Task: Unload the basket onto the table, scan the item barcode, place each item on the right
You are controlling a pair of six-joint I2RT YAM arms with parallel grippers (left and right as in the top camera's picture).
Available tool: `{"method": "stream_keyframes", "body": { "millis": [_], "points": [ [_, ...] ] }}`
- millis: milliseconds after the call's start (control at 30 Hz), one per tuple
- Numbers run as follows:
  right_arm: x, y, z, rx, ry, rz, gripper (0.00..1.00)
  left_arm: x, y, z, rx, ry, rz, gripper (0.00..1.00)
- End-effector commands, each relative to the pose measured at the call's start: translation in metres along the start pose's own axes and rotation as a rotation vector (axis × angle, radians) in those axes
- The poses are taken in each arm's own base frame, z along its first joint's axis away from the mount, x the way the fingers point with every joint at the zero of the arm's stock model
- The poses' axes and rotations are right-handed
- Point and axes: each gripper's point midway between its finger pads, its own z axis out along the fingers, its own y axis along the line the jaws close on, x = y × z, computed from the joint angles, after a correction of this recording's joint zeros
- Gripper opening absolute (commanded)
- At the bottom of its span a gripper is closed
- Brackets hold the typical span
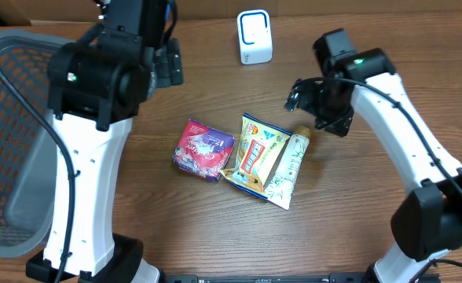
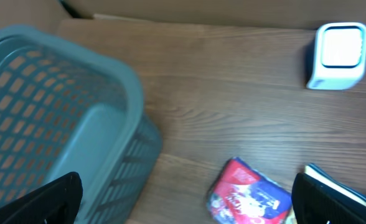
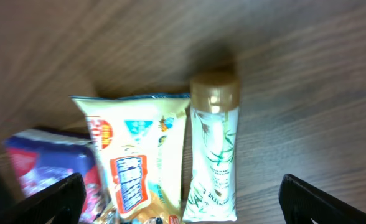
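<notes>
Wooden table (image 1: 215,79) holds tube (image 1: 287,169), snack bag (image 1: 254,153), red pouch (image 1: 204,149), basket (image 1: 11,134), scanner (image 1: 254,37); left gripper (image 2: 186,202) and right gripper (image 3: 186,199) spread empty.

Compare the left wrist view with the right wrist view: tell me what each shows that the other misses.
Left wrist only: the grey mesh basket and the white scanner. Right wrist only: the gold-capped tube and the front of the yellow snack packet beside it. Both: the red packet and the wooden table.

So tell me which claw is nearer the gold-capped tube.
Right. The right claw hangs open just past the tube at its cap end; the left claw is far off, beyond the red packet.
</notes>
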Motion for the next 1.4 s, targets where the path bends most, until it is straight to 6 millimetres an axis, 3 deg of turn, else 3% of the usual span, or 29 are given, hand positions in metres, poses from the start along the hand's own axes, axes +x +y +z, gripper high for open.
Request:
{"method": "stream_keyframes", "body": {
  "millis": [0,133,300,467,667,800,900,1067,1233,1367],
  "points": [
    [0.000,-0.021,0.016,0.101,0.007,0.101,0.96,0.003,0.016,0.006,-0.010,0.035,-0.039,1.00],
    [0.022,-0.029,0.011,0.186,0.028,-0.005,0.94,0.005,0.031,0.013,-0.014,0.063,-0.084,0.99],
    [0.046,-0.030,-0.022,0.356,-0.141,-0.194,0.98,0.003,0.053,0.019,-0.046,0.070,-0.128,1.00],
    [0.077,-0.027,-0.039,0.481,-0.288,-0.327,0.99,-0.002,0.050,0.023,0.043,0.072,-0.117,1.00],
    [0.140,-0.035,-0.018,0.552,-0.359,-0.475,1.00,-0.004,0.057,0.026,0.058,0.074,-0.126,1.00],
    [0.186,-0.032,0.022,0.518,-0.380,-0.653,1.00,-0.004,0.061,0.027,0.053,0.075,-0.133,1.00],
    [0.203,-0.031,0.041,0.490,-0.385,-0.744,1.00,-0.003,0.060,0.027,0.055,0.077,-0.133,0.99],
    [0.196,-0.038,0.058,0.527,-0.436,-0.796,1.00,-0.003,0.056,0.026,0.080,0.083,-0.134,1.00],
    [0.186,-0.032,0.082,0.566,-0.406,-1.024,1.00,-0.003,0.052,0.026,0.101,0.082,-0.135,1.00],
    [0.175,-0.032,0.090,0.653,-0.433,-1.123,1.00,-0.004,0.052,0.026,0.101,0.080,-0.135,1.00]
  ]
}}
